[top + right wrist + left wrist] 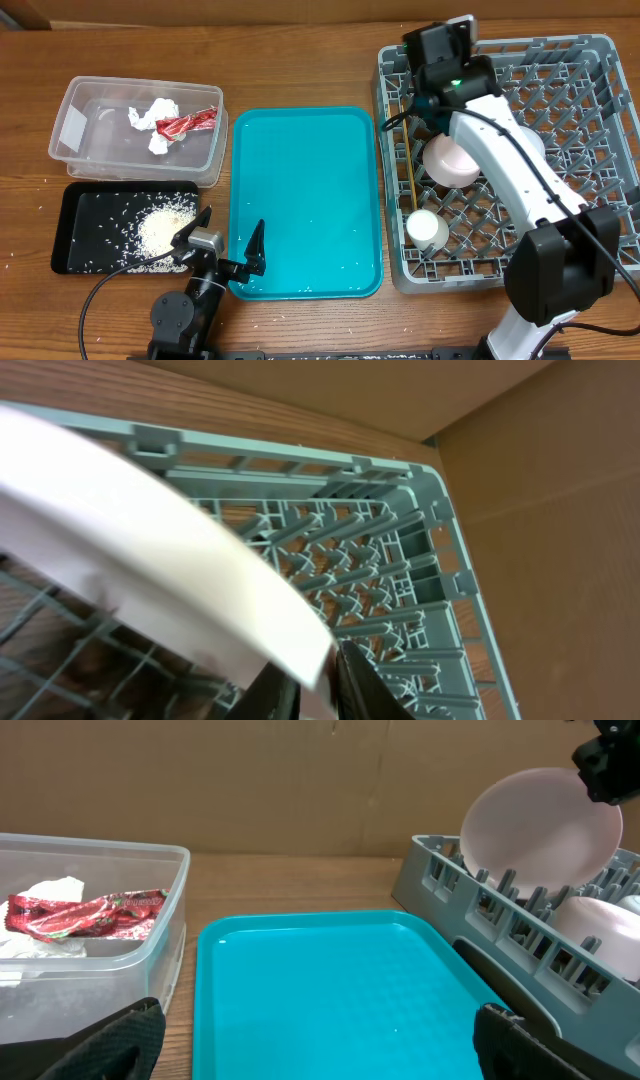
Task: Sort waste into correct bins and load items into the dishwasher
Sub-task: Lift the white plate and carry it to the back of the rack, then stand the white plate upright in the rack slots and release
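Right pincer (318, 685) is clamping the white plate (540, 825) by its rim, holding it on edge at the rack (600, 45)'s far-left pegs so it slots upright; left pincer (228, 243) is idling, fingers apart.

left arm (183, 312): all black, round joint housings, small silver-grey block (205, 240) at the wrist. Thin black cable (95, 290) loops loose beside it.
left gripper (233, 228): two black tapered fingers (257, 245). In the left wrist view the pads (100, 1045) look matte and slightly grainy.
right arm (510, 165): glossy white curved link shells, with black housings at the elbow (560, 262) and wrist. A black cable runs along the white link. Green LED (456, 82) is lit on the wrist housing, with a black boxy camera module (440, 45) above it. The lower link near the base is white.
right gripper (318, 685): jaws dark and smooth, only the tips show in the right wrist view.
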Tool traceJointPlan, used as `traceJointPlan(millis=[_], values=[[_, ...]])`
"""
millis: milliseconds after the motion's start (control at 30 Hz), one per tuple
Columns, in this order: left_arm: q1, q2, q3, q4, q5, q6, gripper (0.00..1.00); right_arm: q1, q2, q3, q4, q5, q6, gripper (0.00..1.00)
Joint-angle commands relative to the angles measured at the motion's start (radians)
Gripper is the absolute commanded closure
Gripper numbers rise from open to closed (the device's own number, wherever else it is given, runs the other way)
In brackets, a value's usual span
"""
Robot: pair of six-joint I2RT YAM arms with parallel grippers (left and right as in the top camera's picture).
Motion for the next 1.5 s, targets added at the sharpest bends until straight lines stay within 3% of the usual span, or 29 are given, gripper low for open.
traceJointPlan(millis=[0, 233, 267, 300, 333, 467, 733, 1000, 1167, 1233, 1267, 1333, 1467], values=[[-0.01, -0.009, -0.006, 0.002, 0.002, 0.018, 0.0, 0.001, -0.01, 0.005, 0.001, 0.026, 0.007, 0.9], [-0.01, -0.009, -0.006, 0.002, 0.002, 0.018, 0.0, 0.001, -0.01, 0.009, -0.003, 0.074, 0.006, 0.94], [-0.01, -0.009, -0.006, 0.002, 0.002, 0.018, 0.0, 0.001, -0.011, 0.009, -0.002, 0.086, 0.006, 0.87], [-0.01, -0.009, -0.006, 0.002, 0.002, 0.018, 0.0, 0.001, -0.015, 0.009, -0.002, 0.1, 0.007, 0.62], [-0.01, -0.009, -0.006, 0.002, 0.002, 0.018, 0.0, 0.004, -0.021, 0.01, -0.003, 0.102, 0.01, 0.55], [-0.01, -0.009, -0.006, 0.002, 0.002, 0.018, 0.0, 0.031, -0.076, 0.031, -0.022, 0.066, 0.063, 0.55], [-0.01, -0.009, -0.006, 0.002, 0.002, 0.018, 0.0, 0.046, -0.301, 0.05, -0.082, -0.309, 0.191, 0.51], [-0.01, -0.009, -0.006, 0.002, 0.002, 0.018, 0.0, 0.046, -0.439, 0.05, -0.245, -1.065, 0.195, 0.52], [-0.01, -0.009, -0.006, 0.002, 0.002, 0.018, 0.0, 0.066, -0.459, 0.05, -0.27, -1.138, 0.193, 0.51], [-0.01, -0.009, -0.006, 0.002, 0.002, 0.018, 0.0, 0.093, -0.463, 0.049, -0.274, -1.138, 0.19, 0.46], [-0.01, -0.009, -0.006, 0.002, 0.002, 0.018, 0.0, 0.112, -0.462, 0.049, -0.284, -1.138, 0.19, 0.34], [-0.01, -0.009, -0.006, 0.002, 0.002, 0.018, 0.0, 0.119, -0.462, 0.047, -0.296, -1.138, 0.191, 0.0], [-0.01, -0.009, -0.006, 0.002, 0.002, 0.018, 0.0, 0.119, -0.462, 0.047, -0.299, -1.138, 0.191, 0.0]])
